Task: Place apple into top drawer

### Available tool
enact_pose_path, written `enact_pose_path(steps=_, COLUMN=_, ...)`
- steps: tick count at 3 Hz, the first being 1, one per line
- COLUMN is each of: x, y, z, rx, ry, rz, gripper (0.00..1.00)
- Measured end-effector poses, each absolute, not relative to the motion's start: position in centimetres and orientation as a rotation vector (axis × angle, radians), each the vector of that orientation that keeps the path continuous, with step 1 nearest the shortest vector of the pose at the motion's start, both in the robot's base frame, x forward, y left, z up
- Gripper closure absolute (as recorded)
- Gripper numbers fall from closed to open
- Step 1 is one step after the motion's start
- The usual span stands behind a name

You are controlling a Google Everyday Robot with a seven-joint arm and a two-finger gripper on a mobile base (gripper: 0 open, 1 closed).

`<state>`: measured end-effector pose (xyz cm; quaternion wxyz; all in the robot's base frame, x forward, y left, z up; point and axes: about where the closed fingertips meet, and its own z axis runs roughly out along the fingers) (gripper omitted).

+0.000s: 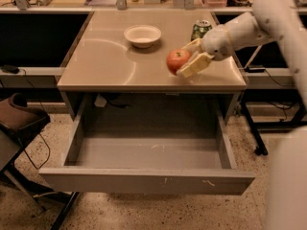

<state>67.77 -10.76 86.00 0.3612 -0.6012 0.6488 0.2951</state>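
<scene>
The gripper [183,61] is over the front right part of the table [105,56], its two fingers [194,66] clamped on the apple [176,61], one behind it and one in front; whether the apple touches the table cannot be told. The drawer [144,180] stands pulled out under the table's front edge. A bowl [142,35] sits at the table's middle back and a can [200,29] at its back right.
</scene>
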Motion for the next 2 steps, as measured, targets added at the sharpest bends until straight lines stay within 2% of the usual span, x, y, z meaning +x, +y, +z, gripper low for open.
enact_pose_path(steps=1, x=63.2, y=-12.4, z=94.0, rx=-1.414, ry=1.596, rz=0.625, gripper=1.0)
enact_pose_path(steps=2, x=57.3, y=-11.3, z=98.6, rx=-1.311, ry=1.543, rz=0.625, gripper=1.0)
